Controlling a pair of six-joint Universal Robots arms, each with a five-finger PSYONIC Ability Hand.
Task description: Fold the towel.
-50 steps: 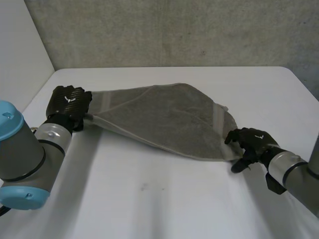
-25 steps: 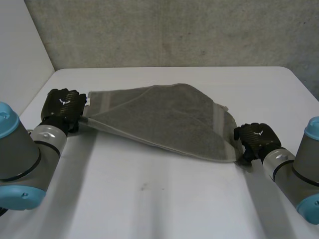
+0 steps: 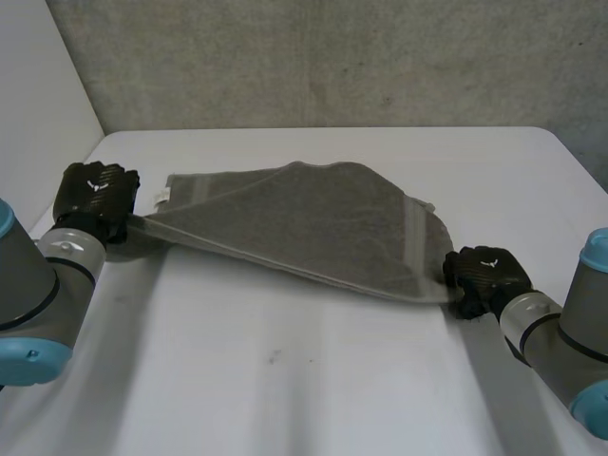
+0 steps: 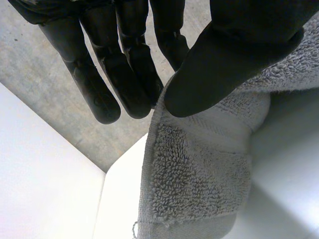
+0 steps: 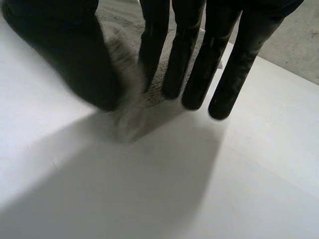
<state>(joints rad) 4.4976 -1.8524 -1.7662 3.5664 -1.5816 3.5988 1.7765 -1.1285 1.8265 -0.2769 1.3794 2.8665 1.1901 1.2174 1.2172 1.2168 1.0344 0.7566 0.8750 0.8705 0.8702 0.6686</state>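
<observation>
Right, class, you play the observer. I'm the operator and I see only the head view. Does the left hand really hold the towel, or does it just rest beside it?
Observer: It holds it. In the left wrist view the left hand pinches the towel between its thumb and its fingers.
Operator: And the right hand, at the other end?
Observer: Its wrist view shows the right hand with straight fingers and a corner of the towel between them and the thumb, which is still closing.
</observation>
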